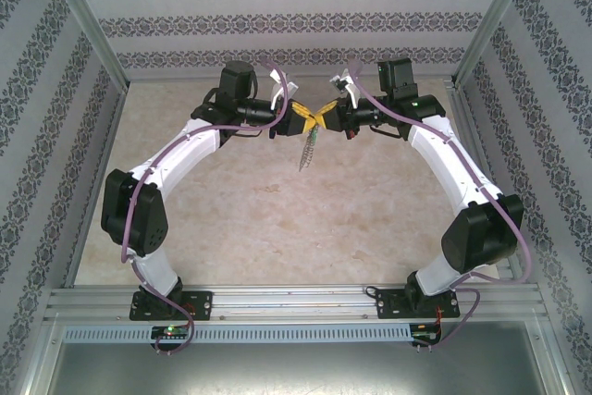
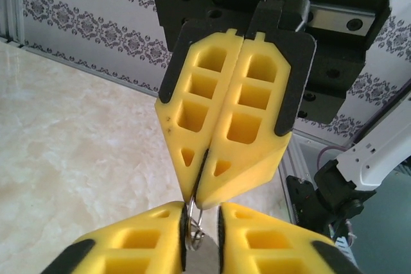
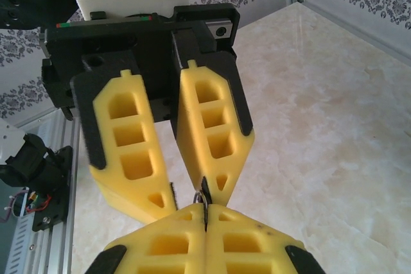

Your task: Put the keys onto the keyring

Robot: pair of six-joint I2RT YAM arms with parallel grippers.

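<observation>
Right fingers (image 2: 250, 126) are pressed together at the tips, pinching the keyring (image 2: 194, 228) by a small wire loop. And there are the left fingers (image 3: 128, 152), nose to nose with them, standing narrow! A flat grey metal piece sits in their gap, but I cannot tell whether they truly clamp it. From above, both pairs meet high over the middle of the tabletop (image 1: 277, 219), and the chain (image 1: 306, 150) dangles down just below them, clear of the marble surface. Tight quarters: the yellow pads crowd the loop from both sides and hide most of the metal. Around them, patterned walls (image 1: 277, 25) close in behind and on either side, well apart from the fingers. A metal rail (image 1: 296, 301) runs across the near edge.
</observation>
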